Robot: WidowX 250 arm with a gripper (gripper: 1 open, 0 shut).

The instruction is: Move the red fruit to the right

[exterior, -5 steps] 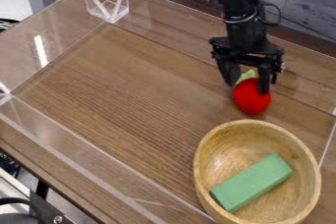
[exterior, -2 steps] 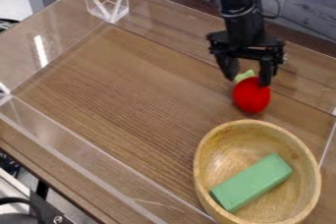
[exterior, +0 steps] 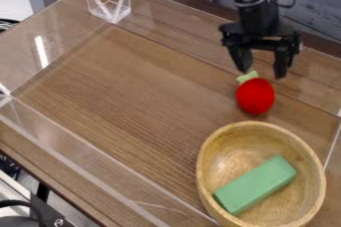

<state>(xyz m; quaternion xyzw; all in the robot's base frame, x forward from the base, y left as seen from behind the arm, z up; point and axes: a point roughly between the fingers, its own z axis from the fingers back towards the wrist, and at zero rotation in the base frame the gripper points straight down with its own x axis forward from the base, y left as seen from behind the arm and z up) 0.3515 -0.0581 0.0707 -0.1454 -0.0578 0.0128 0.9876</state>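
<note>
The red fruit [exterior: 256, 94] lies on the wooden table at the right, small and round with a tiny green stem tip pointing up and left. My black gripper [exterior: 262, 70] hangs just above and behind it, pointing steeply down, jaws spread wide and empty. One fingertip [exterior: 244, 66] is left of the stem and the other is to the right; neither touches the fruit.
A wooden bowl [exterior: 221, 147] holding a green rectangular block [exterior: 256, 184] stands at the front right, close below the fruit. Clear plastic walls [exterior: 107, 7] ring the wooden table [exterior: 120, 92].
The gripper has lifted off the red fruit and shifted up and slightly right, jaws still open. The fruit stays where it lay.
</note>
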